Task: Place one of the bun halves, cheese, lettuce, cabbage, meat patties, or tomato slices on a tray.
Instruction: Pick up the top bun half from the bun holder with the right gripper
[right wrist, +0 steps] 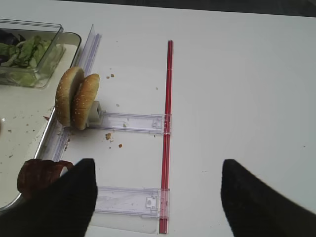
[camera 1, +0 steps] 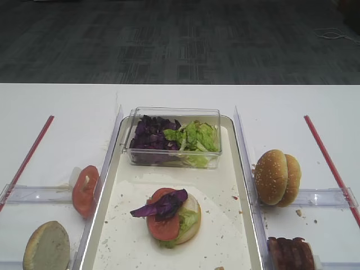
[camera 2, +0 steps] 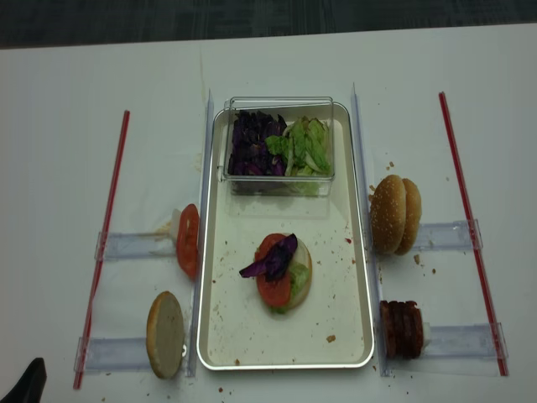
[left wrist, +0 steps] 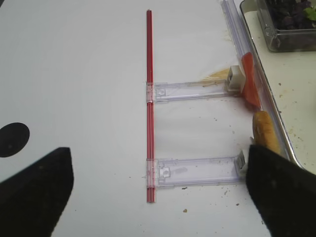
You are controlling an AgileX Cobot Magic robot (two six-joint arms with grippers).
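The sesame bun top (camera 1: 271, 176) is standing on edge just right of the tray (camera 1: 239, 169), leaning against another bun (camera 1: 292, 179). It is looking light and soft — easily dented — so gripping gently across its rim seems best. The right pincer (right wrist: 155, 190) is hanging open above the table (right wrist: 237, 98), empty; the left pincer (left wrist: 158, 190) is too — fingers wide apart.

Both pincers hang spread wide and hold nothing: the right pincer (right wrist: 153, 197), the left pincer (left wrist: 158, 192).
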